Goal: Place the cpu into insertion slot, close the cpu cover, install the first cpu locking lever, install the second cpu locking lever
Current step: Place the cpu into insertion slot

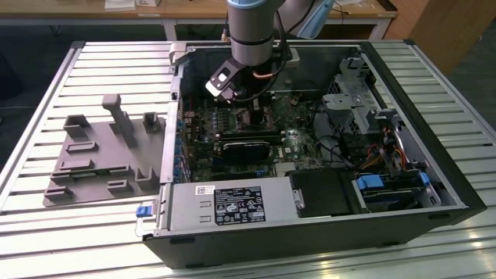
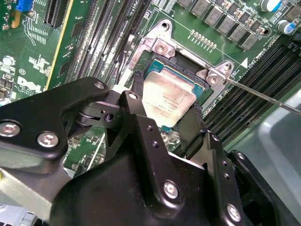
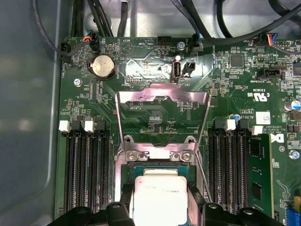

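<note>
Cpu, small flat square silver-grey metal-topped chip (image 2: 168,101), sits clamped by opposite edges in the black hand (image 2: 168,96) over the silver-rimmed square insertion slot (image 2: 186,74), likely light, rigid, fragile underneath.

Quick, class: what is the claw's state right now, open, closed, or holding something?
The claw: closed on the cpu, a finger against each of two opposite edges.

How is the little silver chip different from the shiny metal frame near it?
The cpu is a solid square plate; the cpu cover is a thin frame with a big window you can see the board through. The cpu lies flat; the cpu cover is swung open, off the cpu. Both are silvery metal squares.
</note>
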Controlling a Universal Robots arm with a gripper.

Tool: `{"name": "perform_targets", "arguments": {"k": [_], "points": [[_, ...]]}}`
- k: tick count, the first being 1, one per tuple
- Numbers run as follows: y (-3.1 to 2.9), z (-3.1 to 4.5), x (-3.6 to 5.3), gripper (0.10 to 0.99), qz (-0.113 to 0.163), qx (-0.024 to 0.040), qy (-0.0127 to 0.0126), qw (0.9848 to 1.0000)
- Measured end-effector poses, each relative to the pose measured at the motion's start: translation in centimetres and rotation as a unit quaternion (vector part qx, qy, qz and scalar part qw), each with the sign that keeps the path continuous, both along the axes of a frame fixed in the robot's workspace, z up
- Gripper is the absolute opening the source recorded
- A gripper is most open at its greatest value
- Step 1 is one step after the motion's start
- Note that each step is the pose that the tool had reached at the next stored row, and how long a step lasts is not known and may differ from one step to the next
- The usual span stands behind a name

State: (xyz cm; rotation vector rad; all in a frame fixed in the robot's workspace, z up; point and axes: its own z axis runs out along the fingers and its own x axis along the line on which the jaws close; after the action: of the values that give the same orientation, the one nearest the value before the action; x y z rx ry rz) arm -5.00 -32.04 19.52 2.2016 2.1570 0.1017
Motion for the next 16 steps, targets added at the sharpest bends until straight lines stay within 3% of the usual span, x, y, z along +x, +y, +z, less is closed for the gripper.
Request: {"name": "perform_targets", "arguments": {"k": [16], "points": [[0.0,-0.19,-0.01,0.533,0.0,0.0,0.0,1.0]]}}
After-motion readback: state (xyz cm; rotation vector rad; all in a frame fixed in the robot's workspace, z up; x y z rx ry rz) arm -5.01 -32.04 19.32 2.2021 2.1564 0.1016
